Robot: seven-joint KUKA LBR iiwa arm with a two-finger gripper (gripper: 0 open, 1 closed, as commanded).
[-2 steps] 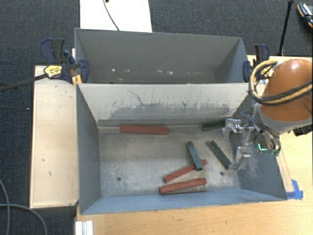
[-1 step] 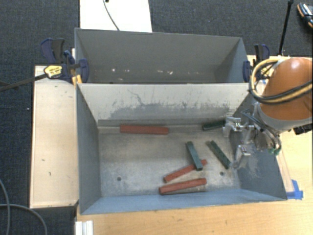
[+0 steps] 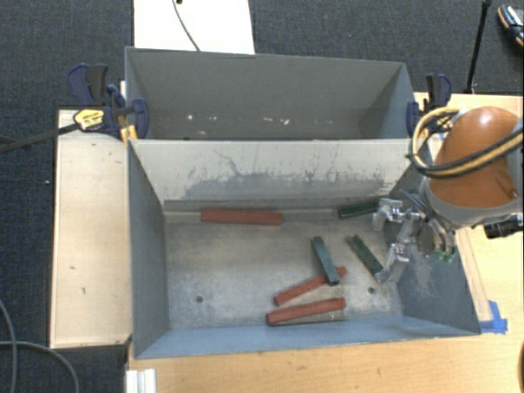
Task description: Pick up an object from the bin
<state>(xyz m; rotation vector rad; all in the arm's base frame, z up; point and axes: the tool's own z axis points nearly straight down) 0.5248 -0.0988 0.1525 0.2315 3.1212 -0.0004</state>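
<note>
My gripper (image 3: pixel 391 244) hangs at the right side of the bin, its metal fingers apart with nothing between them. Just left of its lower fingertip lies a short dark green bar (image 3: pixel 364 255), slanting. Further left, another dark green bar (image 3: pixel 325 260) rests across the upper end of a reddish-brown bar (image 3: pixel 307 288). A third dark green bar (image 3: pixel 357 210) lies by the back wall, up and left of the gripper.
A second reddish-brown bar (image 3: pixel 305 311) lies near the front wall. A third one (image 3: pixel 241 216) lies along the back wall at the left. The arm's orange cover and cables hang over the right rim.
</note>
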